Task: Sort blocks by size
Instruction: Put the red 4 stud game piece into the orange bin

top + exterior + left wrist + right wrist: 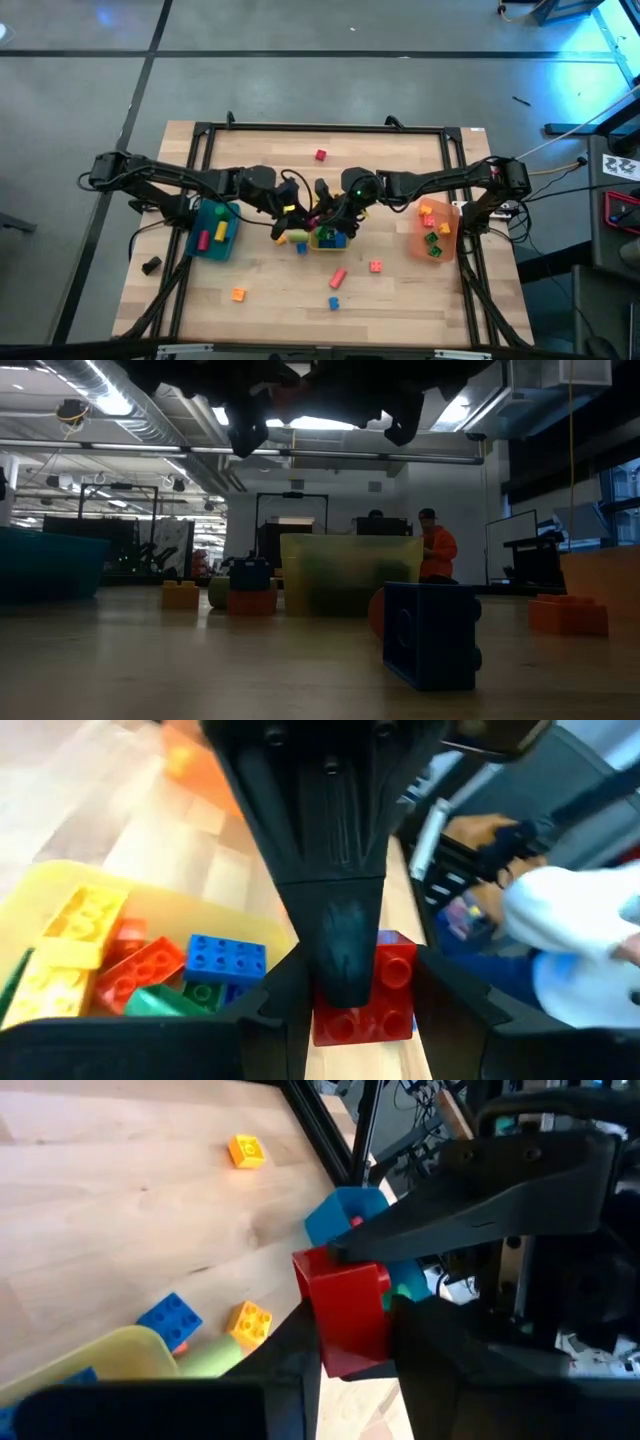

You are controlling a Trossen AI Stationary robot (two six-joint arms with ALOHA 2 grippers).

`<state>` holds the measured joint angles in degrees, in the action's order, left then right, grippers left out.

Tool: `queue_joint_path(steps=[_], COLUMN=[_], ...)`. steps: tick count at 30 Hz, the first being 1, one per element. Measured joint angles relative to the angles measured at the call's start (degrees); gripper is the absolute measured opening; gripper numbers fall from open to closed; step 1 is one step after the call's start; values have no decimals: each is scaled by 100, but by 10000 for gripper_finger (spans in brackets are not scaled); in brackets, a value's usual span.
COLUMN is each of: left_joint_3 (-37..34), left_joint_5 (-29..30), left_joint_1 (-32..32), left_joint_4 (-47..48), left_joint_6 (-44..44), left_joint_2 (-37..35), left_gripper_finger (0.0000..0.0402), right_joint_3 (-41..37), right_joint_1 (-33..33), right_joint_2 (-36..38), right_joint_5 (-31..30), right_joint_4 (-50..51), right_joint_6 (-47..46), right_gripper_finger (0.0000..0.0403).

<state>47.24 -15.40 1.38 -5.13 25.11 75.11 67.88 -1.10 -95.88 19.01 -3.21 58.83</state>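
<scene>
Both arms meet over the middle of the table. My left gripper (303, 213) and my right gripper (328, 212) are both shut on one red block (390, 985), which hangs above the table beside the yellow bin (312, 243). The right wrist view shows the same red block (345, 1315) between my right fingers, with a left finger lying over its top edge. In the high view the grippers hide most of the block. The yellow bin holds several blocks, among them a blue one (227, 958) and a yellow one (80, 915). My left gripper pinches the red block between its two fingers, by two opposite sides (325, 1020). It comes from the table's left, slanting a little downward. The block is clear of the table, its studded face toward the left wrist. My right gripper pinches the same red block between its two fingers (312, 1305). It comes from the table's right, slanting a little downward. One right finger (345, 950) lies over the block's studded face; the other is hidden behind the block.
A blue bin (215, 230) stands at the left and an orange bin (437, 232) at the right, both holding blocks. Loose blocks lie on the near half of the table (337, 277), and a red one lies far back (320, 155). A person (437, 550) is in the room behind.
</scene>
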Motion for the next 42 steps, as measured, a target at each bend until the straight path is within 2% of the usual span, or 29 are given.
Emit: queue_joint_path(steps=[4, 9, 13, 16, 19, 22, 30, 35, 38, 42], left_joint_3=[0, 13, 13, 13, 13, 13, 11, 11, 11, 11], left_joint_5=[559, 1313, 1298, 1282, 1280, 1241, 1233, 1224, 1224, 1224], left_joint_1=[-25, 5, -6, -1, 5, -6, -4, -6, -6, -8], left_joint_4=[126, 243, 280, 303, 337, 518, 1104, 1096, 1102, 1108], left_joint_6=[287, 264, -123, -549, -776, -994, -1655, -1778, -1776, -1773], left_joint_2=[0, -17, -15, -15, -15, -14, -11, -11, -11, -9], left_gripper_finger=[142, 202, 234, 241, 243, 243, 243, 243, 243, 243], right_joint_3=[-11, -28, -26, -26, -26, -18, 399, 297, 20, -382], right_joint_1=[4, -13, -11, -7, -11, -11, -9, -64, -294, -693], right_joint_2=[0, -20, -17, -5, 84, 269, 595, 625, 626, 703], right_joint_5=[-288, -911, -1678, -2583, -3503, -3994, -3999, -3385, -3251, -2501], right_joint_4=[127, 757, 1358, 1938, 2795, 3969, 7197, 8982, 9358, 9150], right_joint_6=[-70, -236, -602, -1036, -1592, -2324, -5244, -6827, -7359, -7404], right_gripper_finger=[97, 101, 100, 98, 101, 102, 103, 103, 104, 104])
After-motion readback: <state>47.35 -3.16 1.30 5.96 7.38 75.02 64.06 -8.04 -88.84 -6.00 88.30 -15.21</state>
